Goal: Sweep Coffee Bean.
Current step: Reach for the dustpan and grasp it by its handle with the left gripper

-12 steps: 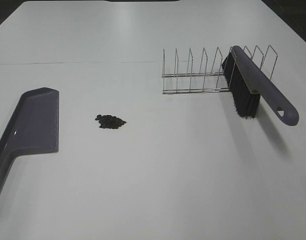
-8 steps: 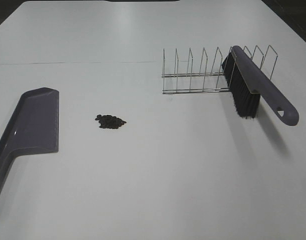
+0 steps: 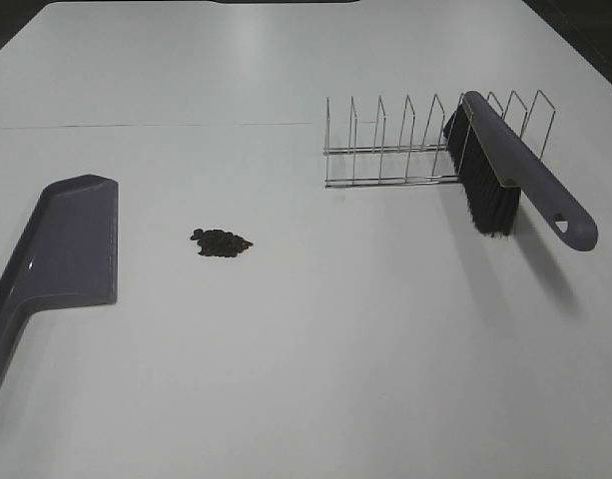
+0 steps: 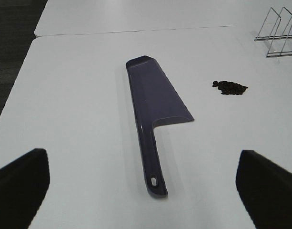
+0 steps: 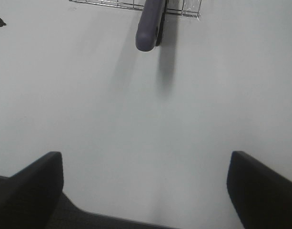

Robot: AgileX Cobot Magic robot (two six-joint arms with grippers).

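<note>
A small pile of dark coffee beans (image 3: 222,242) lies on the white table left of centre; it also shows in the left wrist view (image 4: 229,87). A purple dustpan (image 3: 64,254) lies flat to their left, handle toward the front edge, also in the left wrist view (image 4: 157,105). A purple brush with black bristles (image 3: 510,175) leans in the wire rack (image 3: 405,145); its handle end shows in the right wrist view (image 5: 149,26). My left gripper (image 4: 141,191) is open above the dustpan's handle end. My right gripper (image 5: 146,186) is open, near the table's front edge, short of the brush handle.
The wire rack stands at the back right of the table. A seam (image 3: 146,125) runs across the table behind the dustpan. The table's left edge (image 4: 22,71) drops to a dark floor.
</note>
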